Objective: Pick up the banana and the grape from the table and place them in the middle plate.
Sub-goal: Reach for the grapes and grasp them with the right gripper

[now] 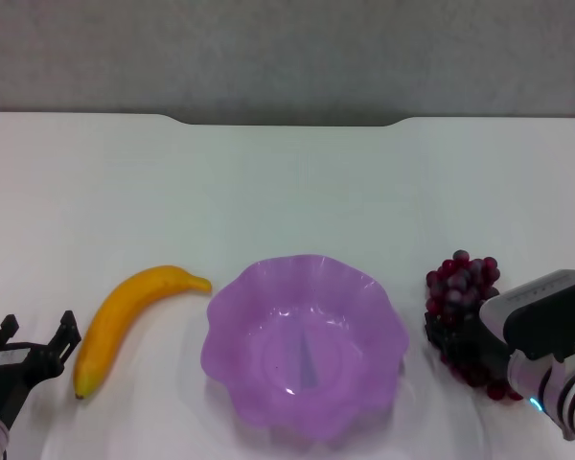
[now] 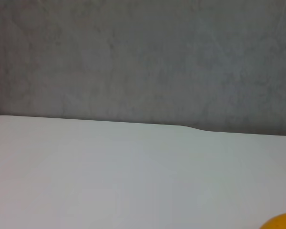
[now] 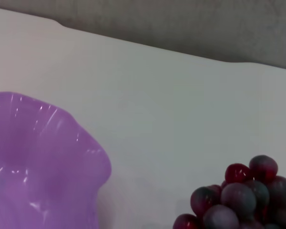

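White table (image 1: 287,182) meets a grey wall. From the head: one banana (image 1: 125,316) near the front-left edge, one middle plate (image 1: 305,345) front-centre, one grape (image 1: 460,287) bunch front-right. Left gripper (image 1: 31,347) spread wide beside the banana; right gripper (image 1: 470,350) sits at the grapes, its state unclear. Left wrist: one banana tip (image 2: 281,222). Right wrist: one plate (image 3: 38,157), one grape bunch (image 3: 243,200).

A plain grey wall (image 1: 287,53) is running along behind the far side of the scene, spanning from left to right without any markings showing.

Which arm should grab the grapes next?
Right. The right tool is already at the grape bunch; the left tool sits beside the banana.
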You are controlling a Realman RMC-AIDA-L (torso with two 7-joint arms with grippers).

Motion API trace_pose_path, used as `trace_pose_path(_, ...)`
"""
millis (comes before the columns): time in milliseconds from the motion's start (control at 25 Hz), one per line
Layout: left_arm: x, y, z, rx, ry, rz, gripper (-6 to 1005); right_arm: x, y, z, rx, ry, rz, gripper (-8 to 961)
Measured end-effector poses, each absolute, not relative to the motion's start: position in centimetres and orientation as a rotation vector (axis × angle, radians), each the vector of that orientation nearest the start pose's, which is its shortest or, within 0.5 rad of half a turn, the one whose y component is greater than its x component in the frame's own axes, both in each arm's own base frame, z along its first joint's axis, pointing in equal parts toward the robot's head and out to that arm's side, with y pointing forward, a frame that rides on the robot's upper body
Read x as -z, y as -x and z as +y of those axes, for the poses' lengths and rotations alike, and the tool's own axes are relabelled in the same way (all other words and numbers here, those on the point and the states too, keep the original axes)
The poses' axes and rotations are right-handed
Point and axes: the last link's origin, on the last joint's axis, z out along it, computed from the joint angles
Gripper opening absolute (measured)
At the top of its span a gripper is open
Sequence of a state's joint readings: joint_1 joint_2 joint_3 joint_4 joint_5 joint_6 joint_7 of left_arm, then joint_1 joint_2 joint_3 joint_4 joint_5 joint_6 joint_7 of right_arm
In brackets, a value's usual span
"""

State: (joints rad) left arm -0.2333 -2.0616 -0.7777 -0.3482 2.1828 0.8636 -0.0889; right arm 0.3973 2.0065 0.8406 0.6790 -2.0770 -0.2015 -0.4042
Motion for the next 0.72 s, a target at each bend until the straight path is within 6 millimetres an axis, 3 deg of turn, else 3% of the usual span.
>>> trace_pose_path(720, 5.13, 38.1, 27.29, 0.464, 1.586, -0.907, 820, 10.19, -30.99, 33.4, -0.11, 2.063, 0.802, 498)
